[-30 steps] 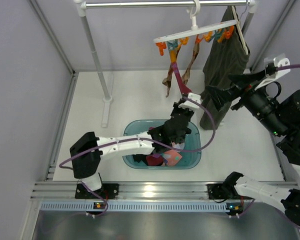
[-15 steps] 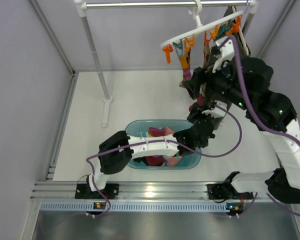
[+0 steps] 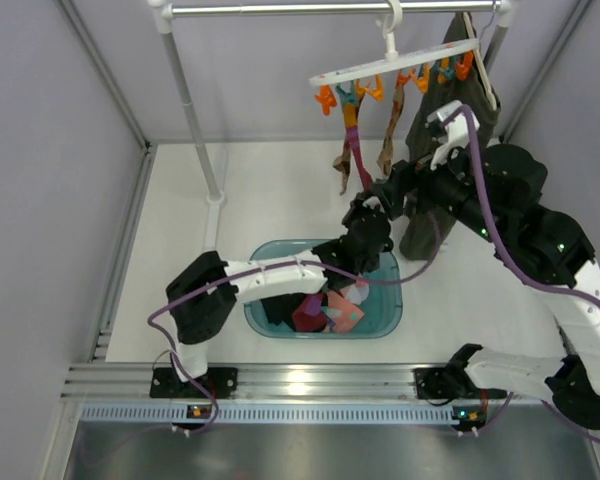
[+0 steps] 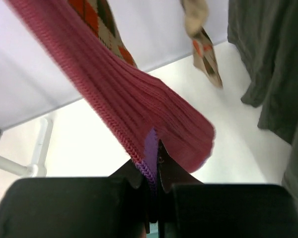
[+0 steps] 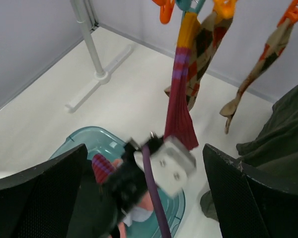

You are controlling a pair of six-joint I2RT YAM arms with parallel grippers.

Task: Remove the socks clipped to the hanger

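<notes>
Overhead, the white plastic ring hanger [image 3: 395,62] with orange and teal clips hangs from the metal rail [image 3: 280,8] toward 1 o'clock. Three socks are clipped to it. The left gripper [image 4: 155,191] is pressed together on the dark-red ribbed cuff of the red sock with purple stripes and an orange-yellow end, at the sock's lower end. That sock runs taut up to a teal clip [image 3: 350,95] at its 12 o'clock. The right gripper [image 3: 392,190] hovers just beside it at 2 o'clock, its fingers spread wide and holding nothing. Two argyle socks dangle from orange clips at 3 o'clock of the first, untouched. The dark olive garment [image 3: 440,120] hangs beyond them. The oval teal plastic basin [image 3: 394,292] sits on the floor at 6 o'clock of the hanger, with socks heaped inside.

The step in hand appears to be pulling the gripped sock free. The next move likely calls for a firm downward tug toward the basin until the clip lets go. The risk is that the light hanger swings instead.
</notes>
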